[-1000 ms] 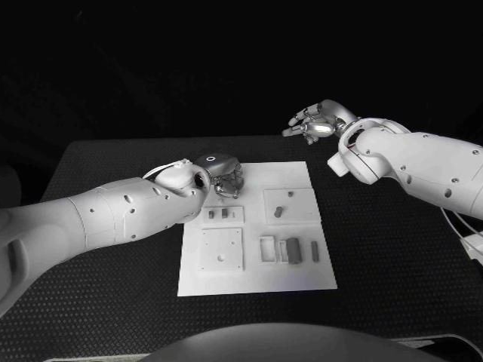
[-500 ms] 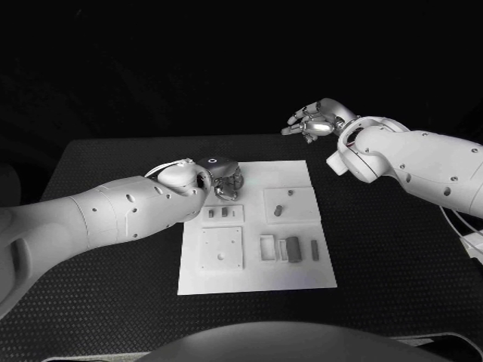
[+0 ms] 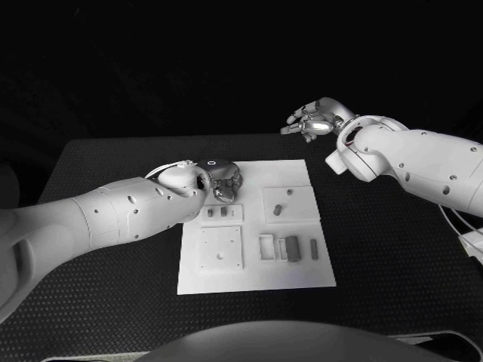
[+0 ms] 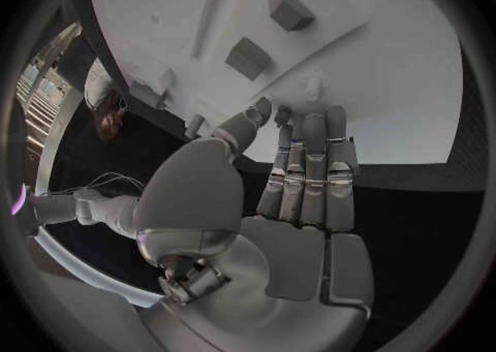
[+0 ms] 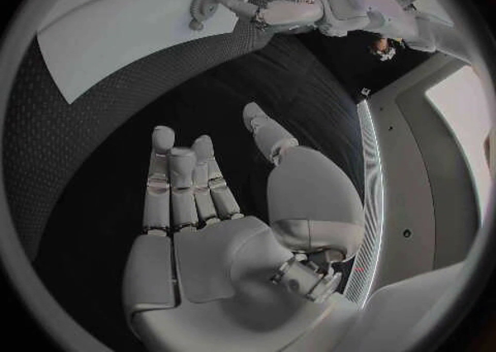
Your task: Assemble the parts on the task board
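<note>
Head camera looking down, wrist fisheyes behind each hand, all sharing the task board (image 3: 258,226)

The scene is dim and nearly colourless, with deep black behind the table (image 3: 111,302). Light seems to come from above: the task board (image 3: 258,279) is the brightest patch, and both white arms catch soft highlights. A shadow falls on the board's far left corner beneath the left hand (image 3: 222,181). Both wrist views bend straight edges strongly and darken at the rim, and the board there looks dull grey
</note>
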### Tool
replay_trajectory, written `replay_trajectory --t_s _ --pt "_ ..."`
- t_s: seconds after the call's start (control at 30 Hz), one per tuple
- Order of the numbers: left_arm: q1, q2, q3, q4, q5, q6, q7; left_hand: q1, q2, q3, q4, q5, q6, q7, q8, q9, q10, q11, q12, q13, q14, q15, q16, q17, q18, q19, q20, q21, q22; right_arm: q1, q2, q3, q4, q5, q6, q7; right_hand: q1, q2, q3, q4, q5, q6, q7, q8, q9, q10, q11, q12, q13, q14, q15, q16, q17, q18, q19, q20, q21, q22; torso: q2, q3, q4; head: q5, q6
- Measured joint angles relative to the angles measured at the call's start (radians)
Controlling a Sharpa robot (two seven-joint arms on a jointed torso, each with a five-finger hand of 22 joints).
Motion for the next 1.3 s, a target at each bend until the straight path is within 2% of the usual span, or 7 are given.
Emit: replay_trajectory --t_s 0.2,0.33,0.7,0.93,1.3 --pt "-0.001 0.001 0.000 -0.002 -0.001 0.006 0.002 0.005 0.006 0.005 0.003 0.000 0.009 -0.005 0.000 -0.001 0.014 -0.003 -0.005 0.000 0.017 -0.005 0.008 0.003 0.001 0.013 -0.006 0.010 0.012 0.000 0.000 0.000 0.000 0.000 0.000 0.000 0.000 0.000 0.000 0.000 0.000 0.000 0.000 0.000 0.000 -0.003 0.003 0.000 -0.001 0.000 0.000 0.000 0.000 0.000 0.000 0.000 0.000 0.000 0.000 0.0007 0.0002 -0.001 -0.001" --pt "-0.001 0.001 0.000 -0.002 -0.001 0.011 0.005 0.003 0.021 0.013 0.006 0.000 0.028 -0.010 0.006 -0.001 0.034 -0.009 -0.005 0.000 0.034 -0.013 0.014 0.005 0.001 0.026 -0.011 0.014 0.022 0.000 0.000 0.000 0.001 0.000 0.000 0.000 0.000 0.000 0.000 0.000 0.000 0.001 0.001 0.000 0.000 -0.003 0.003 0.000 -0.001 0.000 0.000 0.000 -0.001 0.000 0.000 0.000 0.000 0.000 -0.001 0.0012 0.0003 -0.001 -0.001" --pt "-0.004 0.007 0.001 -0.016 -0.001 0.018 0.016 -0.001 0.025 0.018 0.001 0.000 0.040 -0.015 0.010 -0.003 0.050 -0.018 -0.013 -0.001 0.059 -0.016 0.022 0.007 0.002 0.039 -0.018 0.025 0.038 0.000 0.000 0.000 0.001 0.000 0.001 0.000 0.000 0.000 0.000 0.000 0.000 0.002 0.002 0.000 0.000 -0.003 0.003 0.000 -0.001 0.000 0.000 0.000 -0.001 0.000 0.000 0.000 0.000 0.000 -0.001 0.0010 0.0005 -0.002 -0.001" --pt "-0.006 0.012 0.004 -0.026 0.000 0.018 0.021 -0.001 0.025 0.021 -0.002 0.000 0.035 -0.010 0.004 -0.011 0.048 -0.012 -0.035 -0.002 0.074 -0.009 0.029 0.009 0.003 0.045 -0.013 0.026 0.049 0.000 0.000 0.000 0.004 0.000 0.001 0.000 0.000 0.000 0.000 0.000 0.000 0.004 0.000 0.000 0.000 -0.003 0.003 0.001 -0.002 0.000 0.000 0.000 -0.001 0.000 0.000 0.000 0.000 0.000 0.000 0.0008 -0.0003 -0.004 -0.002" --pt "-0.007 0.019 0.007 -0.035 0.000 0.025 0.026 0.003 0.029 0.021 -0.002 0.000 0.035 -0.010 0.004 -0.012 0.050 -0.009 -0.051 -0.006 0.097 -0.015 0.056 0.021 0.003 0.068 -0.018 0.045 0.074 0.000 -0.002 0.000 0.005 0.000 0.002 0.000 0.000 0.000 0.000 0.000 0.000 0.004 0.000 0.000 -0.001 -0.003 0.003 0.004 -0.002 -0.003 -0.001 0.000 -0.002 0.000 0.000 0.000 0.000 0.000 0.000 0.0007 0.0002 -0.008 -0.007"
